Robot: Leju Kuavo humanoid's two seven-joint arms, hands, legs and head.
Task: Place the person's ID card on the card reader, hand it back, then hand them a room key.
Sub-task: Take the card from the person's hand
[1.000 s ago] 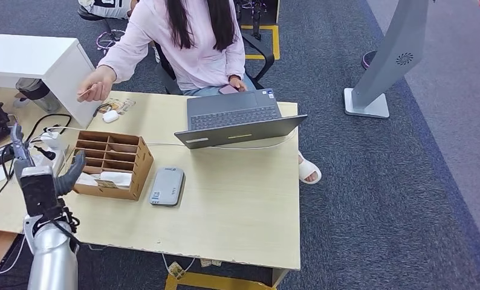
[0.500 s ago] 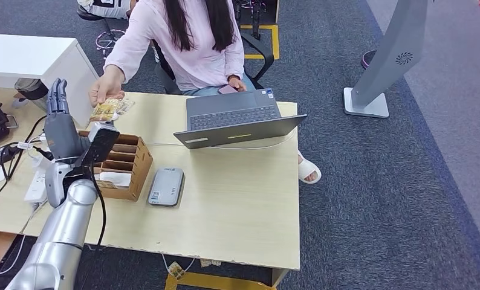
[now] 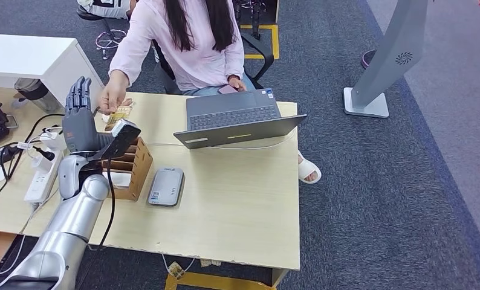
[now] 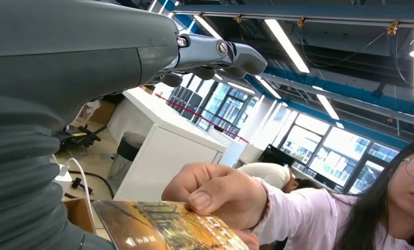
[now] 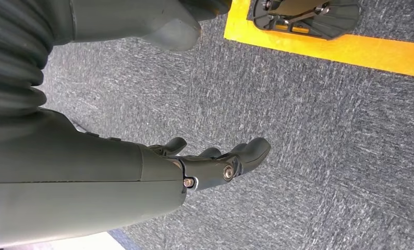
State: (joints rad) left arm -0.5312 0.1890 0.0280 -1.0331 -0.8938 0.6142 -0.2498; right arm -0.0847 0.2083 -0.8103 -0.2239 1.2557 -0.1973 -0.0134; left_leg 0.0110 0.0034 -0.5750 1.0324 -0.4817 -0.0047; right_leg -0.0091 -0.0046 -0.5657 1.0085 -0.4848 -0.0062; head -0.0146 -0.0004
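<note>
Two hands meet at the table's (image 3: 237, 211) far left corner: the robot's left hand (image 3: 80, 124) is raised above the wooden organizer (image 3: 135, 163) with its fingers (image 3: 78, 96) straight, apart and holding nothing, while the person's hand (image 3: 112, 99) holds out a picture card (image 3: 120, 113) just beside it. Nearer on the table, right of the organizer, lies the grey card reader (image 3: 166, 186). The right hand (image 5: 215, 161) hangs over the carpet, fingers loosely extended and empty.
</note>
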